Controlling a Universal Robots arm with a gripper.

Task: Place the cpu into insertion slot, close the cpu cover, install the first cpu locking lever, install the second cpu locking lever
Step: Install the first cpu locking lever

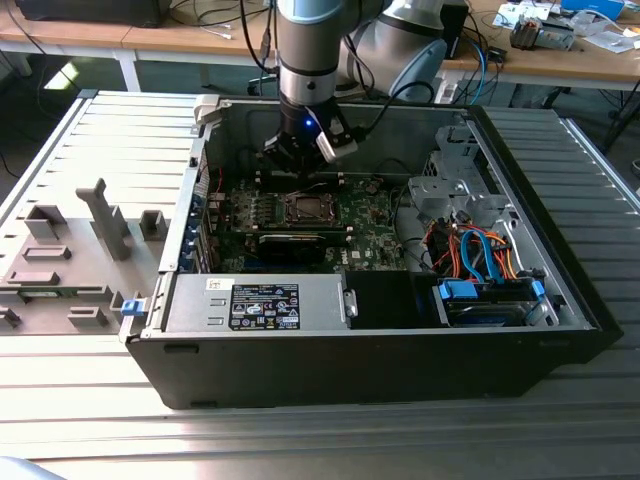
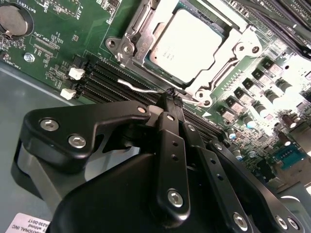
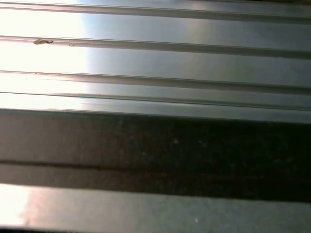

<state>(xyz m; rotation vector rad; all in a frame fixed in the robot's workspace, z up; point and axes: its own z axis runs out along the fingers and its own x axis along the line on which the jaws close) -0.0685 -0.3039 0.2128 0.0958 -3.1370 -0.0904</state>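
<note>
Pincer (image 2: 171, 94) tips pinched together by cpu (image 2: 187, 44) — cpu cover (image 2: 141, 29) partly cropped

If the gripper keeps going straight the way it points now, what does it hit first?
Probably the thin metal locking lever right at the tip of the gripper, beside the cpu cover closed over the cpu. Depth is unclear; it may already touch.

Ribbed metal table (image 1: 60, 420) carries the open computer case (image 1: 380, 355) and, seemingly, grey fixtures (image 1: 70, 250).
</note>
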